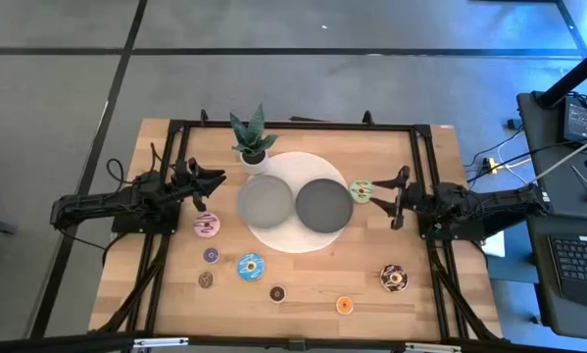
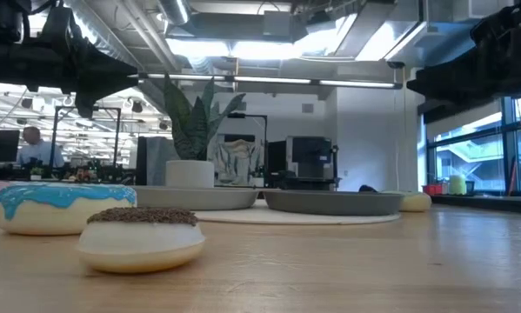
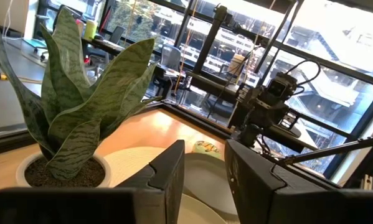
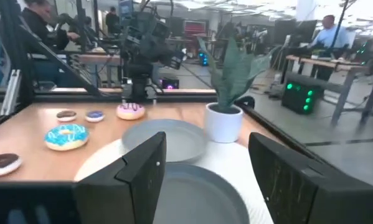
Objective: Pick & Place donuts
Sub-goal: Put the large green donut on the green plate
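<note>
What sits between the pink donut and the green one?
In the high view, two grey plates on a white mat lie between the pink donut and green donut.

Pale wood-grain table top (image 1: 420, 314) with a soft sheen – matt grey plates (image 1: 323, 205) – glossy blue icing on a smooth plastic-looking donut (image 2: 63, 207).

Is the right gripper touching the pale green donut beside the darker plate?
Apart. The low view shows the right gripper well above the pale green donut; its own wrist view shows the fingers spread with nothing between them.
</note>
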`<state>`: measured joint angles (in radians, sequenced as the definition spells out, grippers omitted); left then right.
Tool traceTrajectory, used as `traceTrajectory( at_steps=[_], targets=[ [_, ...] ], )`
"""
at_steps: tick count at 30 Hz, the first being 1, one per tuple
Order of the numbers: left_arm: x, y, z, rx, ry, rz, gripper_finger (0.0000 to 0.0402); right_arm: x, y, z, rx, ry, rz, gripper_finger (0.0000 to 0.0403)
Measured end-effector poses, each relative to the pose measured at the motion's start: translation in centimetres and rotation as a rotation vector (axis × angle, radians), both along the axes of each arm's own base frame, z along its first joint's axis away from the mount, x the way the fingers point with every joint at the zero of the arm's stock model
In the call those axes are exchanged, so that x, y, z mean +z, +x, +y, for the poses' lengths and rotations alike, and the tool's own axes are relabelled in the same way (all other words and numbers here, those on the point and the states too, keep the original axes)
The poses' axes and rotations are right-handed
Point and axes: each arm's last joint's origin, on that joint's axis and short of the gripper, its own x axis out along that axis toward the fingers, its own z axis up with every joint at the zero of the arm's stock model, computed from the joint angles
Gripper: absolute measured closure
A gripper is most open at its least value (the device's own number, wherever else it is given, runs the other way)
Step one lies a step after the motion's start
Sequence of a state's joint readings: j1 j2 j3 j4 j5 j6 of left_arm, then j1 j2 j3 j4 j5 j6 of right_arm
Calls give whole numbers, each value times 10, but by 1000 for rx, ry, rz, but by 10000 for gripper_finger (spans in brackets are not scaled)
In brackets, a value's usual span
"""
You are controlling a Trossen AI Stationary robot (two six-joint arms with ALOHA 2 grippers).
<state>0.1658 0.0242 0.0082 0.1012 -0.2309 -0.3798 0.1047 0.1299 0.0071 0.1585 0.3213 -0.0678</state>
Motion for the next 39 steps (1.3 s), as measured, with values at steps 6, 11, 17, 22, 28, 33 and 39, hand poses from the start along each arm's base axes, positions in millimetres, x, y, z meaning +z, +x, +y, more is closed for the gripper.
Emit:
traceTrajectory(
  at_steps=[6, 11, 17, 22, 28, 33, 39],
  targets=[
    [0, 0, 0, -1, 0, 0, 295, 3, 0, 2, 74, 233, -78, 173],
    [0, 0, 0, 0, 0, 0, 292, -1, 1, 2, 67, 343, -53, 173],
    [0, 0, 0, 0, 0, 0, 295, -3, 0, -5, -158, 456, -107, 172],
    [0, 0, 0, 0, 0, 0, 292, -1, -1, -8, -261, 532, -184, 159],
    [0, 0, 0, 0, 0, 0, 292, 46, -1, -13, -340, 446, -255, 138],
    [0, 0, 0, 4, 0, 0, 295, 73, 5, -23, -500, 576, -79, 135],
    [0, 0, 1, 40, -3, -1, 292, 64, 27, -35, -680, 807, 237, 135]
  ],
)
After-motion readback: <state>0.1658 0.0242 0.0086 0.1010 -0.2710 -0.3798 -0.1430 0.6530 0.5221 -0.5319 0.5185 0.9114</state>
